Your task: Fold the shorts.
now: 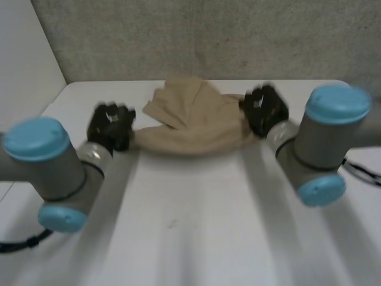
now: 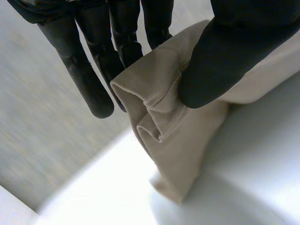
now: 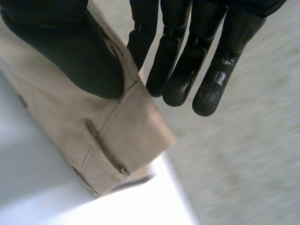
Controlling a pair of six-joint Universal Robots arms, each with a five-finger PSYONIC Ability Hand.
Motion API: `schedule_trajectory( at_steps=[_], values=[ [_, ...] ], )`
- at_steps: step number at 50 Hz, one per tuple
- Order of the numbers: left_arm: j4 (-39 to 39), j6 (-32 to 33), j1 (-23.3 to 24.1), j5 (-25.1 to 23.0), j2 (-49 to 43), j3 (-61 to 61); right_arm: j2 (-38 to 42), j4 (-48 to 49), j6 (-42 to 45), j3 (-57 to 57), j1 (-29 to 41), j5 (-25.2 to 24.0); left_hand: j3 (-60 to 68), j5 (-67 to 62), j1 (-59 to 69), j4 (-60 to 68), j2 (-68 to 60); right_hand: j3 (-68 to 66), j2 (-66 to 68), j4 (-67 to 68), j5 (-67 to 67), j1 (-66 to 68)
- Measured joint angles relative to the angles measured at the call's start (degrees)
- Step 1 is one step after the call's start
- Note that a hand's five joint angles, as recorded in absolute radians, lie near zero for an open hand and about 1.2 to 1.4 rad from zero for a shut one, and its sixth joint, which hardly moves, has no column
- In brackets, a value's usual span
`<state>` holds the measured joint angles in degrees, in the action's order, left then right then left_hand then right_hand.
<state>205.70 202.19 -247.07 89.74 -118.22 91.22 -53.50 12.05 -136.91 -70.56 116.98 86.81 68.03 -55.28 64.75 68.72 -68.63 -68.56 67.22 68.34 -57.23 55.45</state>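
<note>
Table [image 1: 190, 238], white and flat, has crumpled beige cotton shorts [image 1: 193, 122] over its far half. At the shorts' left end the black left hand [image 1: 111, 126] pinches a bunched corner between thumb and fingers. At the shorts' right end the black right hand [image 1: 265, 110] pinches the belt-looped band likewise.

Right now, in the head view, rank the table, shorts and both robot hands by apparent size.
1. white table
2. tan shorts
3. left robot hand and right robot hand look alike; not ranked.
</note>
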Motion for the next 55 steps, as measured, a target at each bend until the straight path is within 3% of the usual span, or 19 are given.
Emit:
schedule_trajectory(
  at_steps=[4, 8, 16, 23, 29, 38, 46, 55],
  values=[
    [-1.8, 0.6, 1.0, 0.1, -2.9, 3.0, 4.4, -1.0, 0.0, -3.1, 0.1, 0.7, 0.0, 0.0, 0.0, 0.0, 0.0, 0.0, 0.0, 0.0, 0.0, 0.0],
    [-6.8, 2.0, 1.7, 0.4, -1.2, 4.8, 3.8, -2.5, -0.1, -6.7, 0.0, 0.9, 0.0, 0.0, 0.0, 0.0, 0.0, 0.0, 0.0, 0.0, 0.0, 0.0],
    [-23.4, 4.7, 2.2, 1.1, 9.9, 8.9, -10.1, -10.3, 1.5, -14.4, -0.1, 1.2, 0.0, -0.8, 0.0, 0.0, 0.0, 0.0, 0.0, 0.0, 0.0, 0.0],
    [-41.8, 11.2, 2.8, 1.3, 22.2, 16.1, -18.7, -36.3, 8.6, -18.8, -0.2, 1.2, 0.0, -0.9, 0.0, 0.0, 0.0, 0.0, 0.0, 0.0, 0.0, 0.0],
    [-49.3, 17.9, 5.2, 1.2, 27.1, 19.4, -19.5, -47.2, 14.2, -22.7, -0.4, 1.0, 0.0, -0.9, 0.0, 0.0, 0.0, 0.0, 0.0, 0.0, 0.0, 0.0],
    [-38.9, 19.2, 7.2, 1.6, 21.9, 11.6, -17.4, -36.7, 10.5, -20.8, -0.5, 1.2, 0.0, -2.0, 0.0, 0.0, 0.0, 0.0, 0.0, 0.0, -0.2, 0.0],
    [-22.5, 14.4, 7.2, 1.9, 7.7, -3.0, -11.6, -24.2, 2.9, -12.6, -0.6, 3.2, 0.0, -2.0, 0.0, 0.0, 0.0, 0.0, 0.0, 0.0, -0.3, 0.0],
    [-6.8, 12.2, 7.0, 5.3, -10.0, -19.6, -2.6, -8.4, 3.0, -3.0, -0.5, 6.4, 0.0, -2.0, 0.0, 0.0, 0.0, 0.0, 0.0, 0.0, -0.3, 0.0]
  ],
)
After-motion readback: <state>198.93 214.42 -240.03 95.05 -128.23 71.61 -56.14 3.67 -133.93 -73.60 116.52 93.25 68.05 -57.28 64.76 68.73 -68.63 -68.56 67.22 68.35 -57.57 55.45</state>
